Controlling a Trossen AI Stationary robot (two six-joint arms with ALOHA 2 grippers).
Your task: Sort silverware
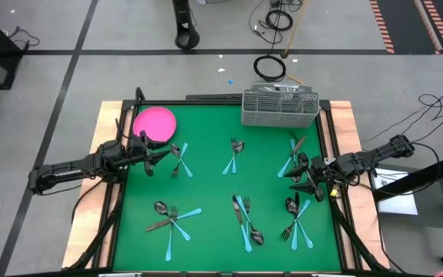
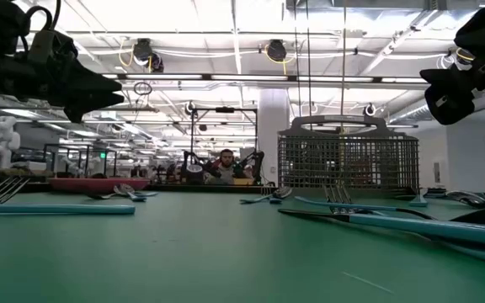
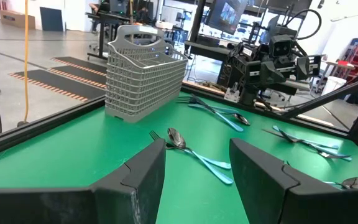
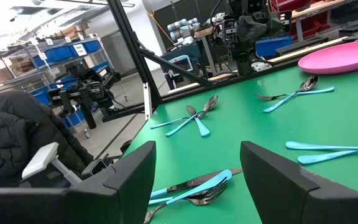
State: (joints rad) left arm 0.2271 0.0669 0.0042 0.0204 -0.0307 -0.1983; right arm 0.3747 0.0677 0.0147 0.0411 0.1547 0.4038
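Across the green table, light-blue-handled and dark metal silverware lies in clusters; left gripper and right gripper hover, fingers spread, empty.

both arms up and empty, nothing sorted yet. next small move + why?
Probably lower the left gripper onto the cutlery cluster lying just ahead of it, beside the pink plate. Its fingers stand open and hold nothing, and that pile is the nearest to it. The right gripper, also open, hovers by the right-side piles; the mesh caddy sits at the far edge.
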